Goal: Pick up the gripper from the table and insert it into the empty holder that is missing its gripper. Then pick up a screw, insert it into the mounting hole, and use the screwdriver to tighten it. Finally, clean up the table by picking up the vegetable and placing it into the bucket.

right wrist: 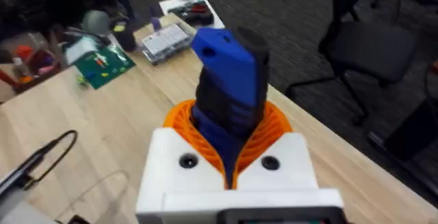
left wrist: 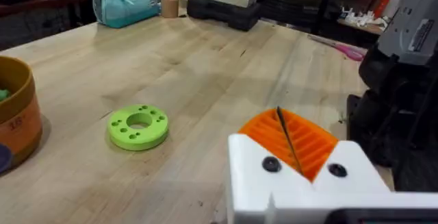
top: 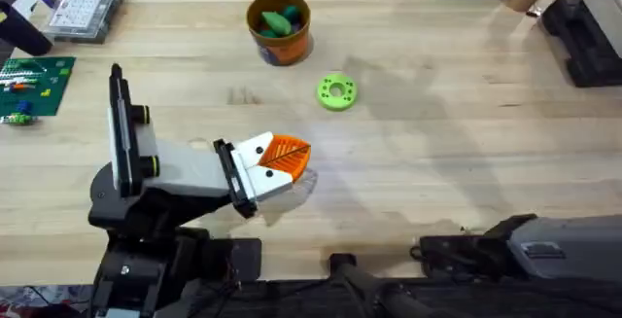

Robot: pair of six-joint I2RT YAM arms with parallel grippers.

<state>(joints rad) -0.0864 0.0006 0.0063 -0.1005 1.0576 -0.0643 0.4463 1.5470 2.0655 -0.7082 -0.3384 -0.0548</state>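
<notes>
bucket [left wrist: 14, 118]: cut by frame edge | screwdriver [right wrist: 229, 90]: tip hidden between pads | right arm [top: 544, 250]: cropped

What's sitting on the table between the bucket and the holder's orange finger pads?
Only the green ring-shaped disc, slightly off that line. Otherwise bare wood separates the bucket from the holder, as seen overhead.

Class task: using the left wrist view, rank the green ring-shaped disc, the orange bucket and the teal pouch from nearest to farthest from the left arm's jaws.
Measured from the left gripper:
1. Green ring-shaped disc, flat on the bare wood, nearest.
2. Bucket, beyond the disc at the view's edge.
3. Teal pouch, at the table's far edge, farthest.
</notes>
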